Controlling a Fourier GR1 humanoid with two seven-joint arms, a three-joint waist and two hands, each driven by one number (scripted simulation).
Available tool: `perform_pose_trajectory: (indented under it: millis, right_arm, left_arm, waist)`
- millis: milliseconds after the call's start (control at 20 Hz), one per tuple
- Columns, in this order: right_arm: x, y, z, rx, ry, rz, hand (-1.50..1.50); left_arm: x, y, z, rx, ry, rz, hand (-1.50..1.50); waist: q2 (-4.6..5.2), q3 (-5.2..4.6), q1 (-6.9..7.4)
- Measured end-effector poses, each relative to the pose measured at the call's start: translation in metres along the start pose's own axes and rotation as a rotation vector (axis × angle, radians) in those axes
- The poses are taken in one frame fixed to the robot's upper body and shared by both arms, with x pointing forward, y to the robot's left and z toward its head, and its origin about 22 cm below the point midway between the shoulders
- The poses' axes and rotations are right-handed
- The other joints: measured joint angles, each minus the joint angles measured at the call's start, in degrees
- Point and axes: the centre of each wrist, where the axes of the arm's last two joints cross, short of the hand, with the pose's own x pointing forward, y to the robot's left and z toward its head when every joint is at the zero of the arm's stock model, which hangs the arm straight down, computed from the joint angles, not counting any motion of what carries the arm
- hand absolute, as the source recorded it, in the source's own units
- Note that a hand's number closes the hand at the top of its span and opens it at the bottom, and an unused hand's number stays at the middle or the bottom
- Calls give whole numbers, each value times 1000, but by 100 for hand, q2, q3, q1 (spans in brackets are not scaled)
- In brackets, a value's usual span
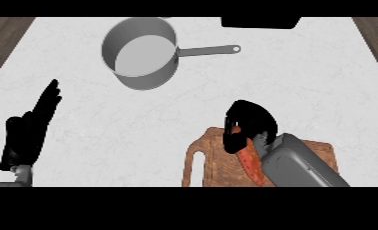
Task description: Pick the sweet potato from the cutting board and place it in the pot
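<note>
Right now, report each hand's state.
Left hand: open, resting at the view's left edge.
Right hand: shut on the sweet potato, over the cutting board.

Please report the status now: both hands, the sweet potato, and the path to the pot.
Right hand curled on sweet potato, over board. Left hand open, resting at left. Pot empty, path clear.
</note>
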Motion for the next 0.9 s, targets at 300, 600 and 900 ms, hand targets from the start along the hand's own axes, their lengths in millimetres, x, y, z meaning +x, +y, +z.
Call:
perform_pose_trajectory:
  millis: [300, 600, 900]
  right_arm:
    - [110, 40, 44, -70, -371, 291, 150]
    - [162, 46, 73, -309, -510, 435, 150]
    - [195, 29, 105, -642, -603, 411, 150]
  left_arm:
    - [9, -16, -7, -54, -31, -7, 0]
    - [11, -17, -13, -52, -25, -8, 0]
    - [5, -18, -12, -36, -9, -10, 0]
  waist:
    - [56, -8, 408]
    - [31, -5, 367]
    - [-20, -4, 244]
